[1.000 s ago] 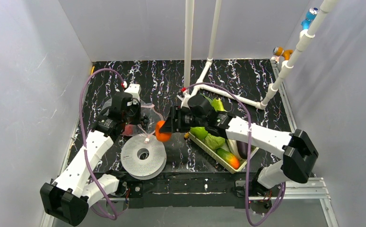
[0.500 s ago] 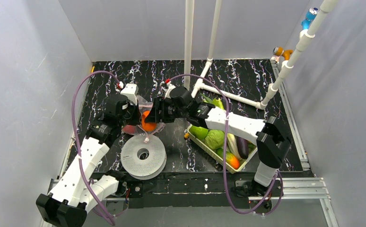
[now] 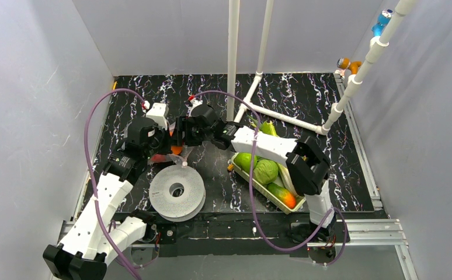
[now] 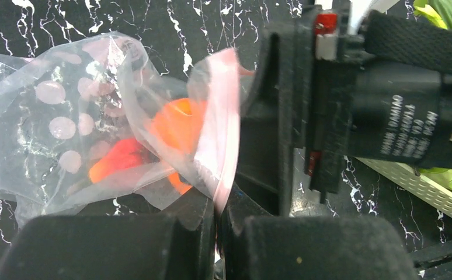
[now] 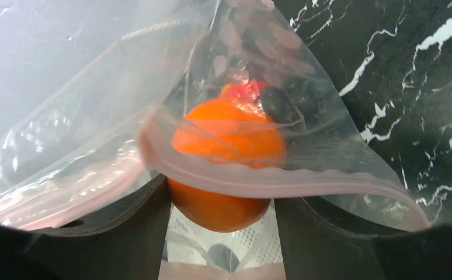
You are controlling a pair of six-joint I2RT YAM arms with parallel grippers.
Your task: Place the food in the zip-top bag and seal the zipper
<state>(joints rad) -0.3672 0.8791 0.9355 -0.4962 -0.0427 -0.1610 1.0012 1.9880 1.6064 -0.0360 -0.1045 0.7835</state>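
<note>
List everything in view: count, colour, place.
zip-top bag: one, clear, left of centre, mouth open
zipper: one, pinkish, along the bag's mouth
orange: one, orange, at the bag's mouth
red piece: one, red, inside the bag
spool: one, white, near side of the bag
tray: one, cream, right side
cabbage: one, green, in the tray
pipes: several, white, far side
left claw: black, shut on the bag's edge
right claw: black, gripping the orange

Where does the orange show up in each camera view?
Top external: the orange sits left of centre, where both arms meet.
Left wrist: centre, seen through the zip-top bag.
Right wrist: lower centre, at the bag's mouth.
Shared landmark: the red piece beside it.
</note>
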